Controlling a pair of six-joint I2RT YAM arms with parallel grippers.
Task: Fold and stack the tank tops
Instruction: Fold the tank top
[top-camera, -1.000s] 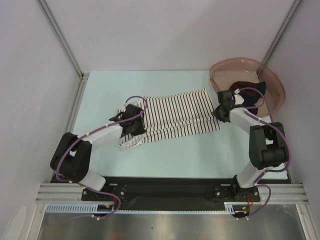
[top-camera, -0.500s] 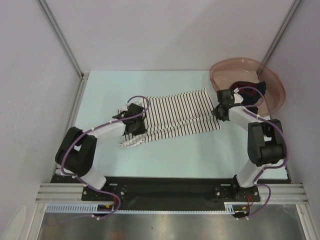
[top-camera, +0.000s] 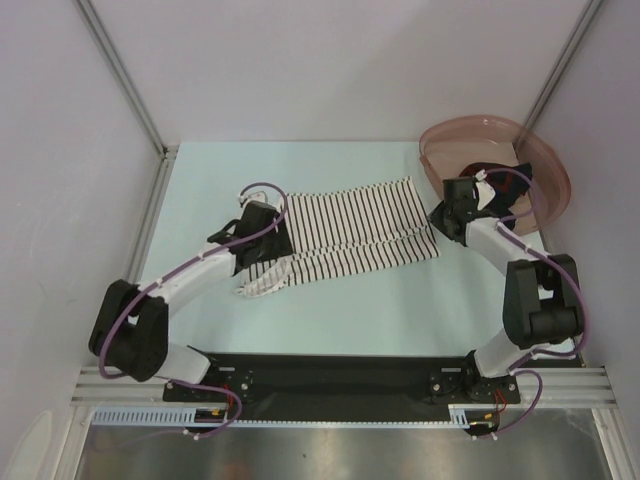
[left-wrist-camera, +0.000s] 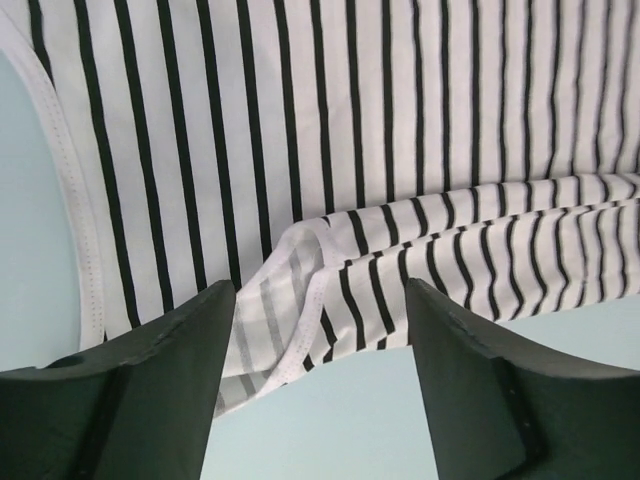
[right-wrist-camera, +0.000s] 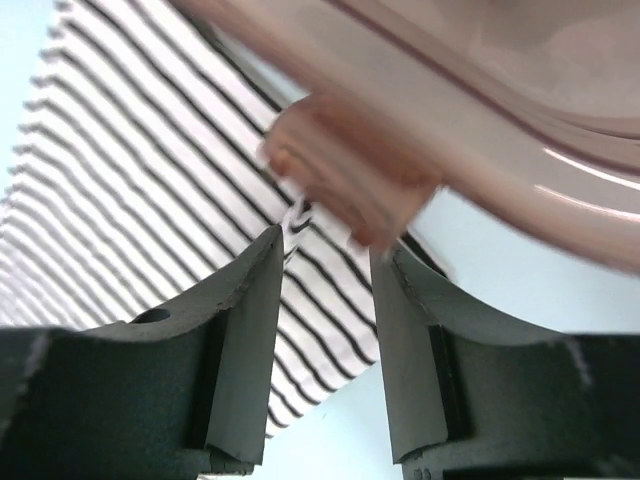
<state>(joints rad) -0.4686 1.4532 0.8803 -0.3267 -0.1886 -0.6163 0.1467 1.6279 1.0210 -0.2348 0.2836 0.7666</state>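
- Top external view: the striped tank top (top-camera: 350, 228) lies spread out near the middle of the table (top-camera: 330, 310), with its near edge doubled over. The left gripper (top-camera: 268, 240) is over its left end and the right gripper (top-camera: 445, 215) is at its right end.
- Seen from the left wrist, the left gripper's fingers (left-wrist-camera: 150, 380) stand wide apart and grasp nothing. Between them the cloth's folded, hemmed edge lies loose on the table.
- Seen from the right wrist, the right gripper's fingers (right-wrist-camera: 240, 330) are parted too, with nothing pinched. Striped cloth lies below them, and the rim of the pink basin (right-wrist-camera: 480, 130) is blurred just beyond the tips.
- The left arm stretches low from its base, angled forward and to the right. The right arm has its elbow out by the table's right edge, with the forearm pointing back and to the left.
- The pink basin sits at the far right corner and holds the dark tank top (top-camera: 520, 183), bunched up with red showing.
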